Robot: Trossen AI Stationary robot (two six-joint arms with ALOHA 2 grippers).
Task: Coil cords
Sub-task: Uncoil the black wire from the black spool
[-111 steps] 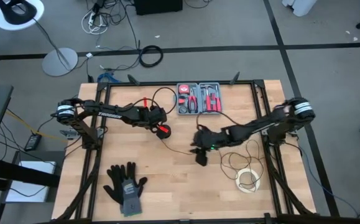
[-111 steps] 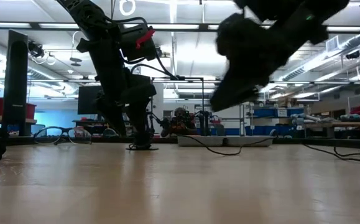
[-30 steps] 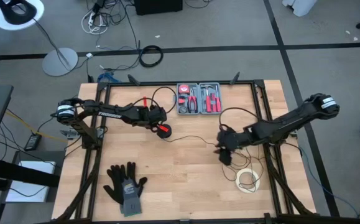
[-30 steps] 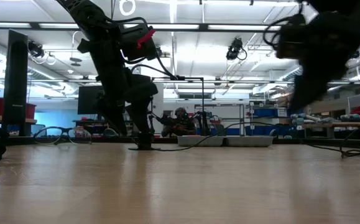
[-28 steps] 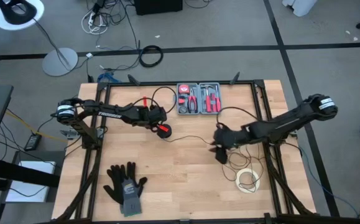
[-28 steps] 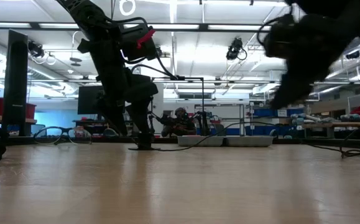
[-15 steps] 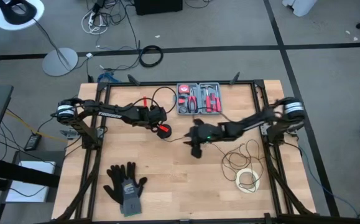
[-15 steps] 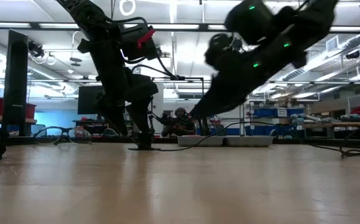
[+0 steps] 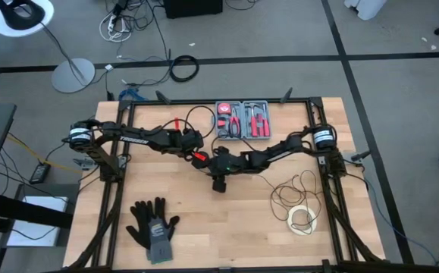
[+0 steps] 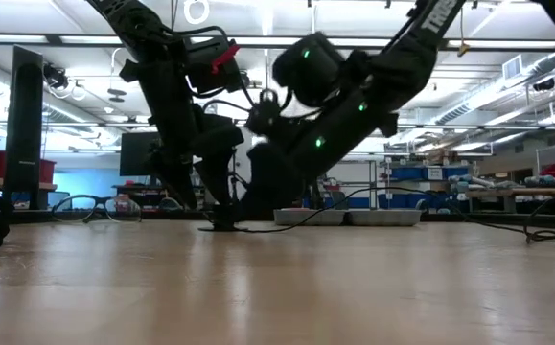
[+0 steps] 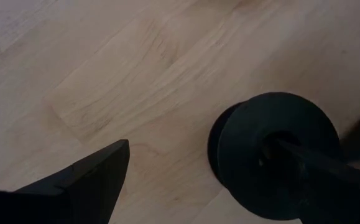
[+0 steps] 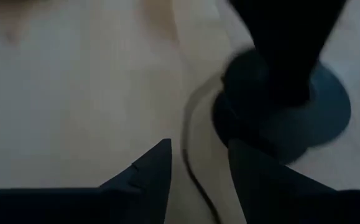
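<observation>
Right wrist view, frame centre: we keep the right gripper (image 12: 195, 168) parted astride the cord (image 12: 192, 158), then pinch beside its disc (image 12: 279, 109).

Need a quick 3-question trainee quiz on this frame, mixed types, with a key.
1. True or false: the white tape roll lies on the right arm's side of the table.
2. Where is the right gripper?
A. over the gloves
B. mid-table, close to the left gripper
C. parked off the bench
3. Fill in: in the right wrist view, the thin wire runs between the open fingers towards a round black ____.

Key: 1 true; 2 B; 3 disc.
</observation>
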